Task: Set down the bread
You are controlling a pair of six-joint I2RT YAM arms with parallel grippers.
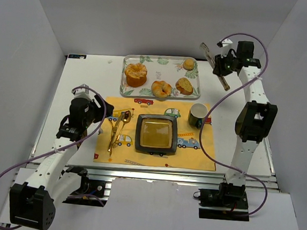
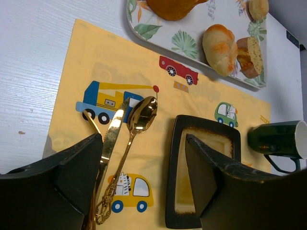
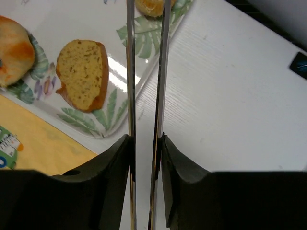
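Top view: I see the tray (image 1: 124, 91) in the upper centre of the desk (image 1: 92, 77). The ring roll (image 1: 161, 88) sits at the tray's lower edge, and the small bun (image 1: 188, 64) is in its upper right corner. A bread slice (image 1: 184, 86) lies right of the roll and a big round cake (image 1: 135, 74) is at the tray's left. Below the tray is a yellow placemat (image 1: 193, 156) with a dark square plate (image 1: 156, 134) at mid-frame, gold cutlery (image 1: 117, 128) to its left and a green mug (image 1: 197, 116) at its upper right. The left hand (image 1: 98, 114) hangs at the mat's left edge. The right hand (image 1: 222, 64) is up at the upper right, off the tray's right end, clamped on metal tongs (image 1: 225, 82).

Left wrist: left hand (image 2: 144, 143) is spread wide and holds nothing. The cutlery (image 2: 136, 124) and plate (image 2: 201, 167) are below it, with the mug (image 2: 278, 139) at the right. The tray (image 2: 158, 33) runs along the top with the ring roll (image 2: 219, 42), bread slice (image 2: 249, 56) and small bun (image 2: 258, 7).

Right wrist: right hand (image 3: 145, 140) is narrow, pinching the tongs (image 3: 130, 72). The two blades run nearly parallel up the frame, with a thin gap between them. The tray (image 3: 91, 127) is at the upper left, with the bread slice (image 3: 81, 74) on it and the ring roll (image 3: 14, 50) at the left edge. The small bun (image 3: 148, 5) is at the top, partly behind the blades. Bare desk (image 3: 230, 96) is at the right.
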